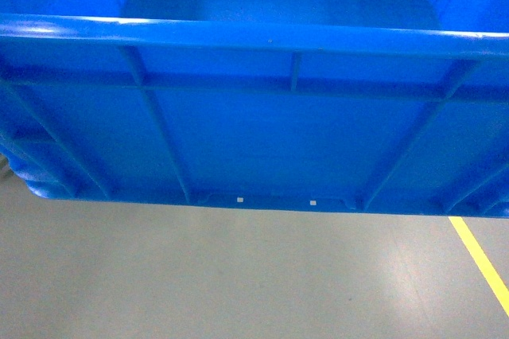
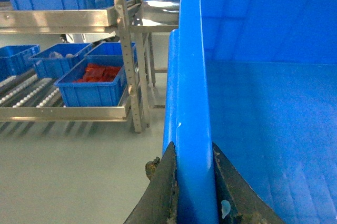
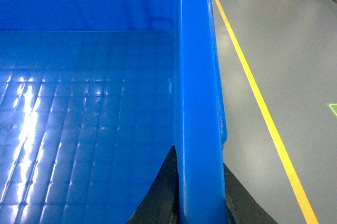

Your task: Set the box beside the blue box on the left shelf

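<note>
Box (image 1: 278, 140) unlabelled, rim clamped by both grippers

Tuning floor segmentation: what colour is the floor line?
Yellow floor line, clearest in the right wrist view.

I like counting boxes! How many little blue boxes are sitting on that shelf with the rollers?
3 that I can see: one holding red things at the front, one behind it, one left of those. A fourth peeks in at the edge, and more may be hidden.

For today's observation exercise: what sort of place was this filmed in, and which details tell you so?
Probably a warehouse or factory floor: a roller-rail shelf holding blue parts bins, a smooth grey floor with a yellow lane line, and a large blue crate.
</note>
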Motion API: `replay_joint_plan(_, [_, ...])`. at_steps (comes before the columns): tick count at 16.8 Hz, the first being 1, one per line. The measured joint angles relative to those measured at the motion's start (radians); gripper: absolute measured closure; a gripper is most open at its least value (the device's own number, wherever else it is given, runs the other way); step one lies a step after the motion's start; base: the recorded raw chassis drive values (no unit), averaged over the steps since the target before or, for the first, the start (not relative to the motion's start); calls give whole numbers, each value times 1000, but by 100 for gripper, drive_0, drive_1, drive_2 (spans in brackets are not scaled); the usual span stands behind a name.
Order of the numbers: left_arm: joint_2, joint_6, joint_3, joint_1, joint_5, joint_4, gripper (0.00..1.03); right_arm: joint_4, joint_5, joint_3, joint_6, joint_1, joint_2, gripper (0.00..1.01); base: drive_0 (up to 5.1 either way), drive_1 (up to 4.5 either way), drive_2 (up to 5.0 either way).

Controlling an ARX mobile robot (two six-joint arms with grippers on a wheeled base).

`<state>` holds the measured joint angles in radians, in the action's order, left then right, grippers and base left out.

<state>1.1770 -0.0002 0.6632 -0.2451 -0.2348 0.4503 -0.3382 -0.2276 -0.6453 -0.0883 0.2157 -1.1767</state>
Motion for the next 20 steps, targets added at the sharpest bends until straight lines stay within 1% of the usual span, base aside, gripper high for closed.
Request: replay_joint_plan(20, [0,0,0,0,0,-2,93,1,0,0,0,0,-1,93,2,406,-403])
